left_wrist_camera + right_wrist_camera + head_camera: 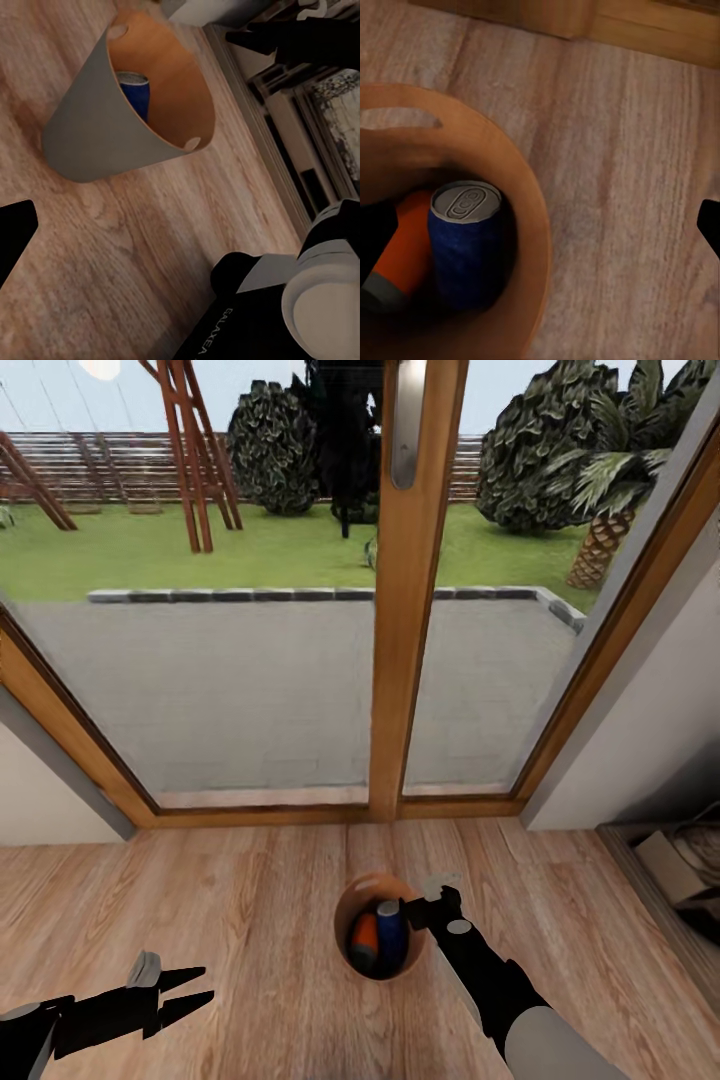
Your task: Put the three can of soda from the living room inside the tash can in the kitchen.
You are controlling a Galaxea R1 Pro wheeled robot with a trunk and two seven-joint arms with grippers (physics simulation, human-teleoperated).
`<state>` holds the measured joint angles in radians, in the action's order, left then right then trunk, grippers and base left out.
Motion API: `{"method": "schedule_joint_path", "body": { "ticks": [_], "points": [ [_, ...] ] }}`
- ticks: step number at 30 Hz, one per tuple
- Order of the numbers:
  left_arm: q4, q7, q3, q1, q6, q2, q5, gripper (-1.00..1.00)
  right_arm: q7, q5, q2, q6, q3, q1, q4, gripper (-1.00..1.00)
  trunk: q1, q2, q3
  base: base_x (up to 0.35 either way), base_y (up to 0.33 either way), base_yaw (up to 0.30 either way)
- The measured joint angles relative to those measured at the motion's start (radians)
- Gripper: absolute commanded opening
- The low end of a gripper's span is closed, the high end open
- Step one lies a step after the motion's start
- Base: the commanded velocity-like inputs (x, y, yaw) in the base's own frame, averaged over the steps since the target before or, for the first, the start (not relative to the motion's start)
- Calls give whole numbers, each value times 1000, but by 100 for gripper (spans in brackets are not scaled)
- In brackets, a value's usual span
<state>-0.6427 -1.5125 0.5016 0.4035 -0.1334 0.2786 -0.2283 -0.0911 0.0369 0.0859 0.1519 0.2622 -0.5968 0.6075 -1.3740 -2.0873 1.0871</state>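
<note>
Two soda cans, blue [467, 244] and orange [405, 251], lay inside the trash can [350, 905]; right gripper [432, 905] above its rim and left gripper [180, 992] nearby were released, empty.

You are looking down into the trash can [537, 225], its copper-brown rim curving across the wood plank floor [622, 172]. Inside, a dark blue soda can [466, 251] is standing upright, grey top showing, and an orange can [401, 255] is leaning tilted right against it. A wooden door frame [607, 22] is running along the floor's far edge. Dark fingertips [710, 225] are showing at both sides.
</note>
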Motion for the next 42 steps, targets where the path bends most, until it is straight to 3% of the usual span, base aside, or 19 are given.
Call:
{"method": "schedule_joint_path", "body": {
  "ticks": [42],
  "points": [
    [-1, 0, 0, 0, 0, 0, 0, 100, -1, 0, 0, 0, 0, 0, 0, 100, 161, 294, -132, 0, 0, 0]
  ]
}}
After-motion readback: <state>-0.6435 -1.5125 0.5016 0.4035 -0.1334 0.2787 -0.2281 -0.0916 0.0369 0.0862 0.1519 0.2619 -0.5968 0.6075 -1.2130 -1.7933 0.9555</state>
